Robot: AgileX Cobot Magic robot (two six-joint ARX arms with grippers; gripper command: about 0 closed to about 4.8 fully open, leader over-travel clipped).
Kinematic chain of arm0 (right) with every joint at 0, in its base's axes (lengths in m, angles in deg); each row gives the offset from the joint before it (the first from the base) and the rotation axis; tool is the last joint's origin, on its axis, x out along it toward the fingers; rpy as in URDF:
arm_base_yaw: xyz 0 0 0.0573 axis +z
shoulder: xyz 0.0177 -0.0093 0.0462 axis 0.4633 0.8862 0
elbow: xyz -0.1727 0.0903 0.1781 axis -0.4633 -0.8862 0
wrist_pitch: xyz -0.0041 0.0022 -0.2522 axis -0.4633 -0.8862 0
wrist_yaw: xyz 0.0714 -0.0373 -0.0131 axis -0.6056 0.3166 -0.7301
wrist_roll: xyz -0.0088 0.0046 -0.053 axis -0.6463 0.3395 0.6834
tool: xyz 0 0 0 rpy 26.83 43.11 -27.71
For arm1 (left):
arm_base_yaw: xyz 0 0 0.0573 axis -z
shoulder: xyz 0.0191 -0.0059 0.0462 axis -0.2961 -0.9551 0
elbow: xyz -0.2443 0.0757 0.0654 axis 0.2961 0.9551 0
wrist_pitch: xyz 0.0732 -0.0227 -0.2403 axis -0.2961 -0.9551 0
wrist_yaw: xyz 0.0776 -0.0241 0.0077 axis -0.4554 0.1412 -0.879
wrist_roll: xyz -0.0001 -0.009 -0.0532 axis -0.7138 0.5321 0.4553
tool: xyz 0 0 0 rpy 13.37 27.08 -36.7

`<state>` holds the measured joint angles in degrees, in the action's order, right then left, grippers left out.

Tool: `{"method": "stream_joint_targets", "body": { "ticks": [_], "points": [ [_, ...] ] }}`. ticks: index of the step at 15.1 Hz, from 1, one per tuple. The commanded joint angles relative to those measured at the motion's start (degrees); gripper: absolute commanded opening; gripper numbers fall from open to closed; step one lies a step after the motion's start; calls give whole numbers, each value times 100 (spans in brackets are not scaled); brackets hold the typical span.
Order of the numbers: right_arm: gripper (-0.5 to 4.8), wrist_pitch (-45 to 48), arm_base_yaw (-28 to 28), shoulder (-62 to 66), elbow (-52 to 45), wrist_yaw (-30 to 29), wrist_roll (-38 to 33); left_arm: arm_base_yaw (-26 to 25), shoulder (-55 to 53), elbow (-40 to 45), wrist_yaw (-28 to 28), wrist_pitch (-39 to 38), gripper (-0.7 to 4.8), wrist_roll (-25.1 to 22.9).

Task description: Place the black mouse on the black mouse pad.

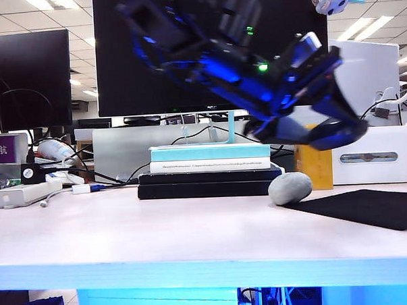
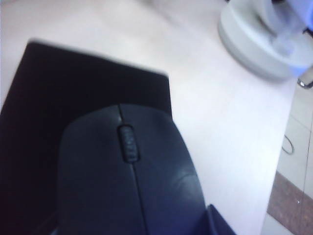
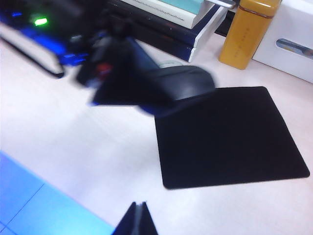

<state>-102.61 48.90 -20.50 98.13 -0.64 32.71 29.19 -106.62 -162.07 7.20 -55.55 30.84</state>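
We saw the left gripper [image 1: 337, 130] clamped on the black mouse [image 1: 334, 134], upper right, carrying it above the black mouse pad [image 1: 365, 207]; the right gripper [image 3: 138, 220], low in frame, was pinched closed.

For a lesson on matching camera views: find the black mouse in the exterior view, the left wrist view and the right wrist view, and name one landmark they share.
Exterior view: the black mouse, held by the left gripper, upper right, above the table.
Left wrist view: it fills the lower middle.
Right wrist view: upper middle.
Shared landmark: the black mouse pad.
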Motion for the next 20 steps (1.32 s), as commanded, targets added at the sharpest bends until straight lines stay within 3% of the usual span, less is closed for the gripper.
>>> {"method": "stream_joint_targets", "body": {
  "ticks": [1, 15, 20],
  "points": [
    [-6, -184, 0, -114, 26, 350, -24, 61, -236, -358, 144, -79, -5, 9],
    [-6, -341, 0, -153, 26, 299, -151, 105, -1250, -1172, 238, -157, -5, 168],
    [-6, 214, -2, -9, 24, 354, 31, 105, -1381, -1198, 234, -151, -5, 229]
  ]
}}
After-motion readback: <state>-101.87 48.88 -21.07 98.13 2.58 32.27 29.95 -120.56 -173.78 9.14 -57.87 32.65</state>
